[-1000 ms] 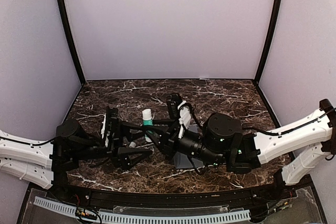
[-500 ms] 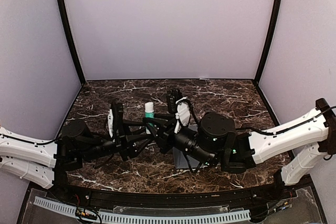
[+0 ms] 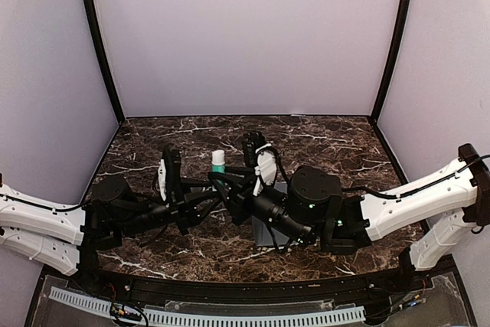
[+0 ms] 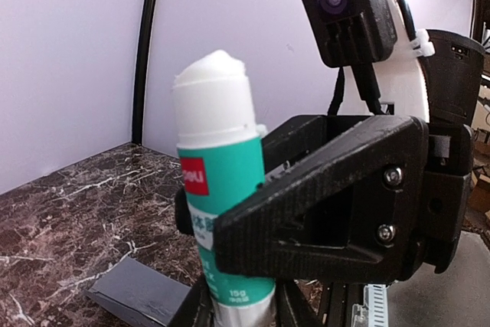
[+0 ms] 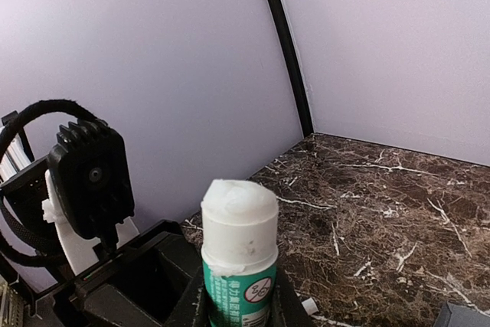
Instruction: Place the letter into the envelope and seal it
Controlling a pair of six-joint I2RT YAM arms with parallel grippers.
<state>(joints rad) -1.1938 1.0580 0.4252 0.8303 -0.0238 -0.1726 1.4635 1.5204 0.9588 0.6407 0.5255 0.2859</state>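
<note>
Grey envelope [image 3: 266,235] flat on marble table [image 3: 337,143] under my right arm | glue stick [image 3: 218,162] upright, white tip bare | right gripper [image 5: 239,305] clamped on its body | left gripper [image 4: 237,315] flanks its base, grip unclear

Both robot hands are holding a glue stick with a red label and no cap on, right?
The label on the glue stick is green, not red; the left wrist view shows it. Otherwise yes: the left gripper and right gripper both hold it, uncapped.
</note>
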